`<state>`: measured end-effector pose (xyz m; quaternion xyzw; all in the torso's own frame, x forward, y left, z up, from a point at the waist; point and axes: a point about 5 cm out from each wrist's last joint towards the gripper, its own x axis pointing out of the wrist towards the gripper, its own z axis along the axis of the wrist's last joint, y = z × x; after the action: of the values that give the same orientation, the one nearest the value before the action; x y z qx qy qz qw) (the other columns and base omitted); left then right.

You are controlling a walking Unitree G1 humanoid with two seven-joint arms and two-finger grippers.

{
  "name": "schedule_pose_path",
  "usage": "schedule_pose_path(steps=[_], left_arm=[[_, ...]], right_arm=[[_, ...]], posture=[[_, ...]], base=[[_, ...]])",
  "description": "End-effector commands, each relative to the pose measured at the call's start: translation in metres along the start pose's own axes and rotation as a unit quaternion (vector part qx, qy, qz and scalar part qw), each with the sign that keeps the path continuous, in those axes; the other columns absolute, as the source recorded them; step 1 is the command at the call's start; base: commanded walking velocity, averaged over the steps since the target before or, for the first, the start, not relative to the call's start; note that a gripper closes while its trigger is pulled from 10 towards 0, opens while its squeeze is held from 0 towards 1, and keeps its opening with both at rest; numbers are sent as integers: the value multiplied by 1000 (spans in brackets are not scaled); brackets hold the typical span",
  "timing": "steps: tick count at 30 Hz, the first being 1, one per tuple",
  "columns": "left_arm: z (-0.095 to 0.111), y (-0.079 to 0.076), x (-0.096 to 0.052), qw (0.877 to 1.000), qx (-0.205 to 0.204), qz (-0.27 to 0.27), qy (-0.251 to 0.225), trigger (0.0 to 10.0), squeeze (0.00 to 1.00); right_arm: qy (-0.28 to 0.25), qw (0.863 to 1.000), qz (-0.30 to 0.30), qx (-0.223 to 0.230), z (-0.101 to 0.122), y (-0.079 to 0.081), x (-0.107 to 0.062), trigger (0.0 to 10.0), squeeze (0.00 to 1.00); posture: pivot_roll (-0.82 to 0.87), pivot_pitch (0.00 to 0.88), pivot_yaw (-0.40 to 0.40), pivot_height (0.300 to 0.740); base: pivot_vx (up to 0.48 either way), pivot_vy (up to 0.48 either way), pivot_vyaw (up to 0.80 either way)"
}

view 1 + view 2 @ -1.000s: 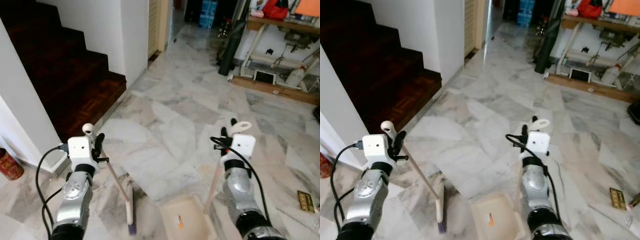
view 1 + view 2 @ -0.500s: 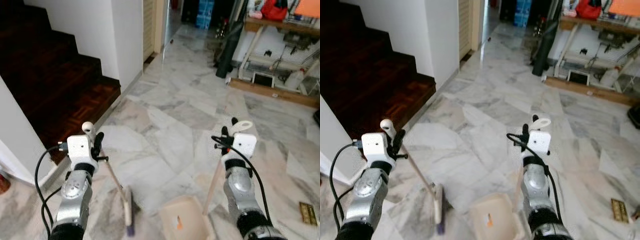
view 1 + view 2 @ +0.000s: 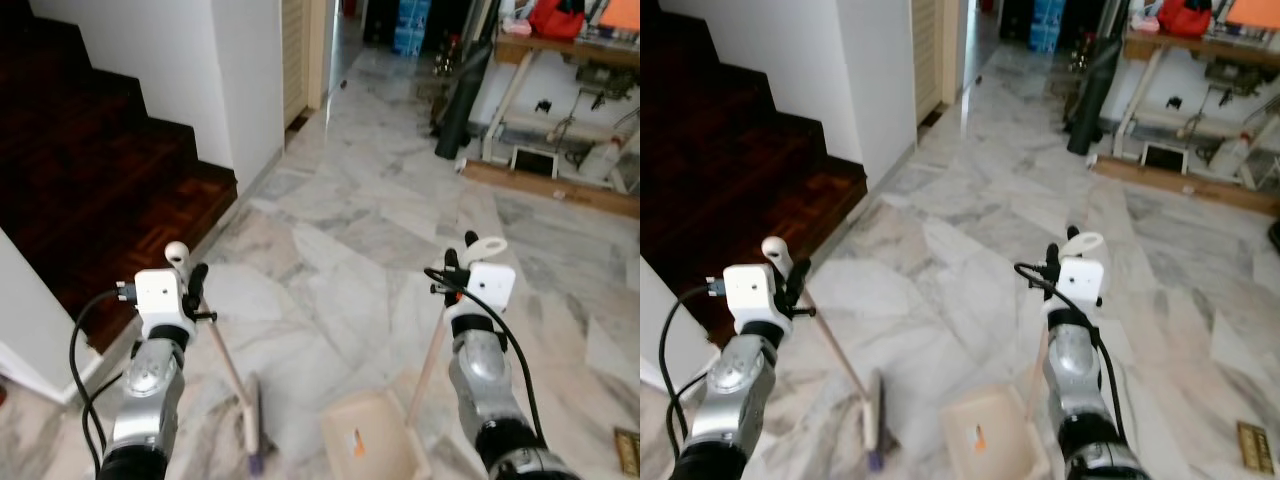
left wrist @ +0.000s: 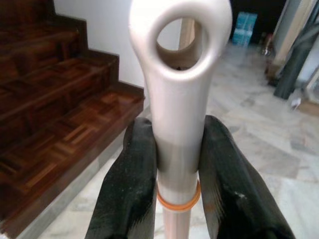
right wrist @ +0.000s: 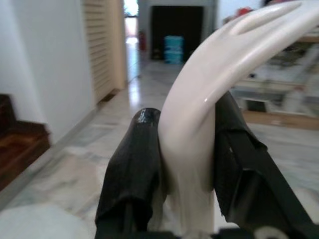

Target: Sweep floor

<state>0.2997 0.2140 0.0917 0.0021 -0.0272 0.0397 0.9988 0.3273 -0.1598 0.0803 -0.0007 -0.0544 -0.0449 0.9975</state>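
Left gripper (image 4: 178, 164) clamps the broom handle (image 4: 179, 99), right gripper (image 5: 187, 149) the dustpan handle (image 5: 199, 109); keeping bristles (image 3: 253, 440) beside the dustpan (image 3: 368, 445) seems wise.

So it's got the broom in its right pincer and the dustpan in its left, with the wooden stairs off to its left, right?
Not quite: they are swapped. The left eye view shows the left pincer shut on the broom, and the right pincer holding the dustpan by its long handle. The wooden stairs are indeed off to its left.
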Motion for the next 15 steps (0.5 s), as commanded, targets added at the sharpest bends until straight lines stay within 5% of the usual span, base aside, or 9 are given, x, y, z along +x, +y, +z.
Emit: schedule_pose_path(steps=[1, 15], left_arm=[[13, -6, 6, 1000, 5, -11, -27, 10000, 0], [12, -6, 5, 1000, 5, -15, -27, 10000, 0]], right_arm=[[-17, 1000, -18, 9, 7, -8, 4, 10000, 0], [-16, 1000, -19, 9, 6, -9, 3, 10000, 0]], posture=[[35, 0, -27, 740], [38, 0, -24, 740]], base=[[386, 0, 0], [388, 0, 0]])
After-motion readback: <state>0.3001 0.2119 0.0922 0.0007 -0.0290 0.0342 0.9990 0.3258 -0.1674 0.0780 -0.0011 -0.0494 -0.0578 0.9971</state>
